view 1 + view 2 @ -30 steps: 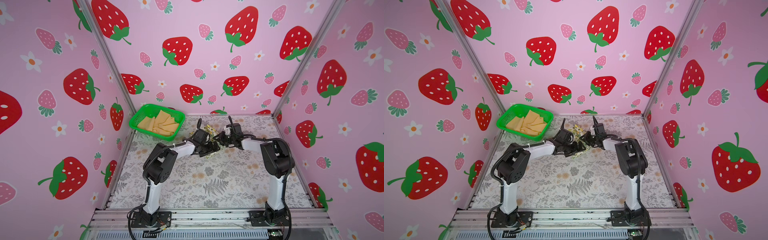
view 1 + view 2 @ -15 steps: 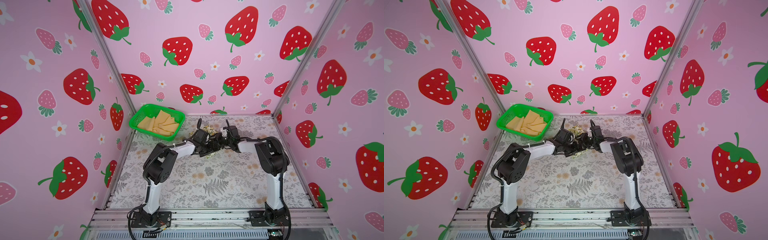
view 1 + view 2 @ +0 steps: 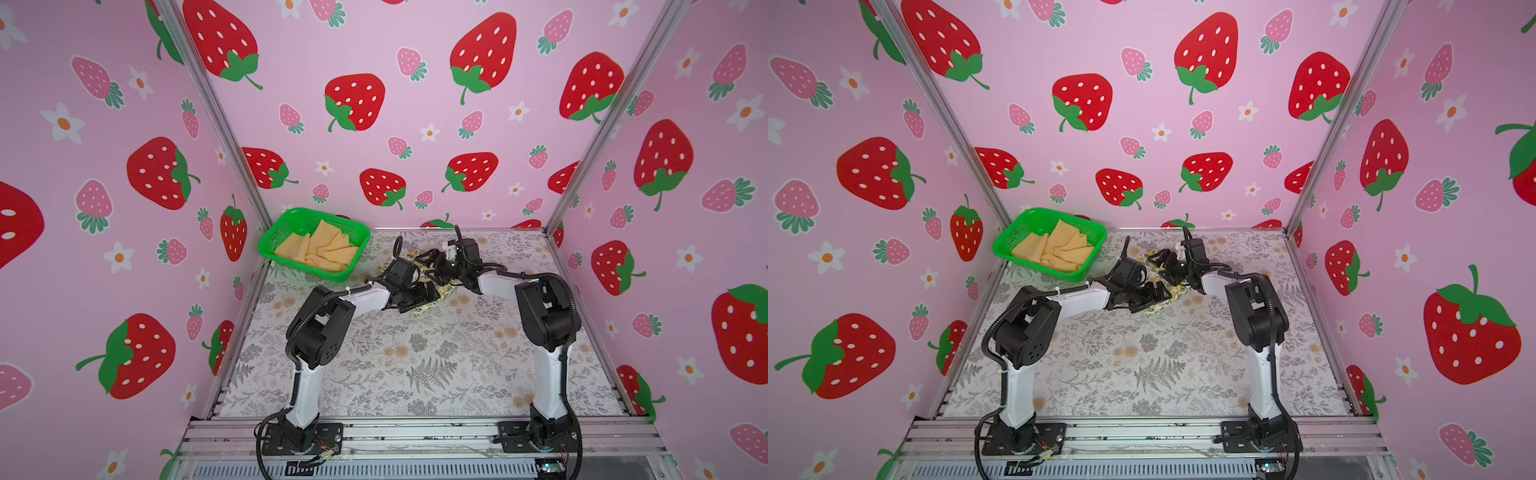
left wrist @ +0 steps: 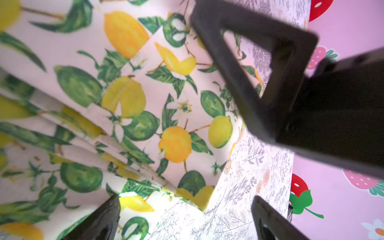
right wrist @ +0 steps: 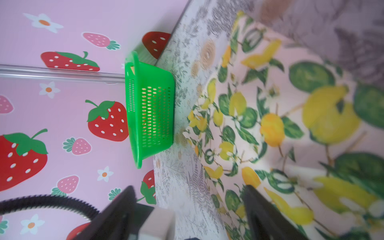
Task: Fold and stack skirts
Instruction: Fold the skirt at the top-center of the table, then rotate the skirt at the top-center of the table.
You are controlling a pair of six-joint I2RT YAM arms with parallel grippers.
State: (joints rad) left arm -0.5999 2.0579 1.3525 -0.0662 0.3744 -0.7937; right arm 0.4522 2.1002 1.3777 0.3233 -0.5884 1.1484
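On floral tabletop (image 3: 415, 365) amid strawberry walls (image 3: 395, 54), lemon skirt (image 4: 133, 99) below both wide-apart jaws.

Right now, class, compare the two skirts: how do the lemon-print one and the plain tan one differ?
The lemon skirt is cream with yellow fruit and green leaves; the tan skirt is plain. The lemon skirt lies on the table; the tan skirt sits in the green basket. Both are soft cloth, lying in folds.

The lemon-print skirt (image 3: 430, 305) lies in pleated folds on the surface (image 3: 415, 353) mid-frame, seemingly folded small. The mustard skirt (image 3: 320, 249) lies crumpled in the green basket (image 3: 266, 243), upper left of centre.
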